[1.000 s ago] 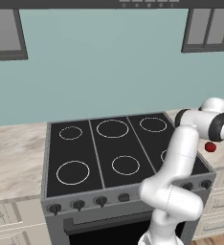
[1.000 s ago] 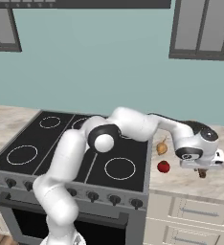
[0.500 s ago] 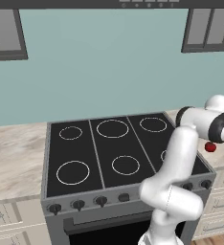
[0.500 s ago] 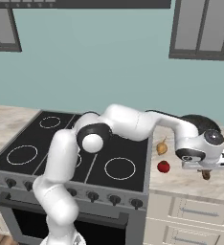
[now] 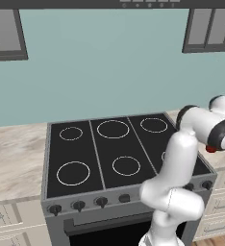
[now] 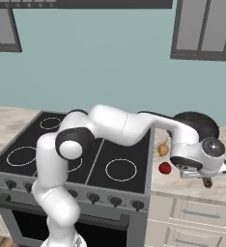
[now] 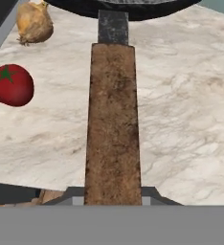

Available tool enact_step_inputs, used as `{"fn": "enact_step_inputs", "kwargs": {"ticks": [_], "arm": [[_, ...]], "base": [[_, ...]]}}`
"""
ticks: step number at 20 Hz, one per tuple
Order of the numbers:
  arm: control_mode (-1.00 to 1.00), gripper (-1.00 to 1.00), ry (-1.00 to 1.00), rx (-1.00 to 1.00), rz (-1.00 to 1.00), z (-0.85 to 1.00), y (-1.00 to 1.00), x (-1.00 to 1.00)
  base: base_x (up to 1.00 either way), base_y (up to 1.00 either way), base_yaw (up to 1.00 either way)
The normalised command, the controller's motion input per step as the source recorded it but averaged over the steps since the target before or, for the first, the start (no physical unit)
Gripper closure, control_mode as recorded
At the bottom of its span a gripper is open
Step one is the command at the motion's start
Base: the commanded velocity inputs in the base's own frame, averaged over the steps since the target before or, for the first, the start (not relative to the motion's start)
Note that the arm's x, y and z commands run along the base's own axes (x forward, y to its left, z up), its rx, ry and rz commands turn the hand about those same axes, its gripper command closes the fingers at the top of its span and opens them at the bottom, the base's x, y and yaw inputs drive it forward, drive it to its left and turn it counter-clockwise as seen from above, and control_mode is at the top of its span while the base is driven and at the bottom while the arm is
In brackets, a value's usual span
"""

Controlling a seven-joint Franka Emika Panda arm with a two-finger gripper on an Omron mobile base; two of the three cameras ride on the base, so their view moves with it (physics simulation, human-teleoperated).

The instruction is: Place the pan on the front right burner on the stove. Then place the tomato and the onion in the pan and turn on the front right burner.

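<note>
My gripper [image 7: 112, 194] is shut on the near end of the pan's long brown handle [image 7: 112, 119], which runs up the hand view to the dark pan [image 7: 123, 7]. From the right base camera the pan [image 6: 198, 123] lies over the marble counter right of the stove [image 6: 134, 181], half hidden behind my arm, with the gripper [image 6: 205, 177] at the handle's tip. The red tomato [image 6: 165, 168] and tan onion [image 6: 163, 148] rest on the counter between pan and stove; the tomato [image 7: 9, 85] and onion [image 7: 34, 23] appear left of the handle. The front right burner [image 6: 120, 170] is bare.
The marble counter [image 7: 185, 119] stretches to the right of the handle. A row of dark knobs [image 6: 93, 197] lines the stove's front. My arm arches over the stove's right half. Wall cabinets [image 6: 204, 29] hang above the counter.
The hand has shifted slightly to the right over the counter. The grip on the handle stays shut, and tomato and onion have not moved.
</note>
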Motion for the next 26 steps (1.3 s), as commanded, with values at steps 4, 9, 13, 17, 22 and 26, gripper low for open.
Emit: {"fn": "enact_step_inputs", "kwargs": {"ticks": [4, 9, 13, 17, 22, 26], "arm": [[-1.0, 1.0, 0.0, -0.09, 0.09, 0.19, 0.52, -0.54], [-1.0, 1.0, 0.0, -0.07, 0.05, 0.19, 0.58, -0.33], [-1.0, 1.0, 0.02, -0.03, 0.09, 0.19, 0.55, -0.04], [-1.0, 1.0, 0.06, -0.03, 0.11, 0.13, 0.52, 0.0], [-1.0, 1.0, 0.08, -0.03, 0.13, 0.05, 0.52, 0.0], [-1.0, 1.0, 0.09, -0.03, 0.12, 0.0, 0.46, 0.0]], "base": [[0.0, 0.0, 0.0], [0.0, 0.0, 0.0], [0.0, 0.0, 0.0], [0.0, 0.0, 0.0], [0.0, 0.0, 0.0], [0.0, 0.0, 0.0]]}}
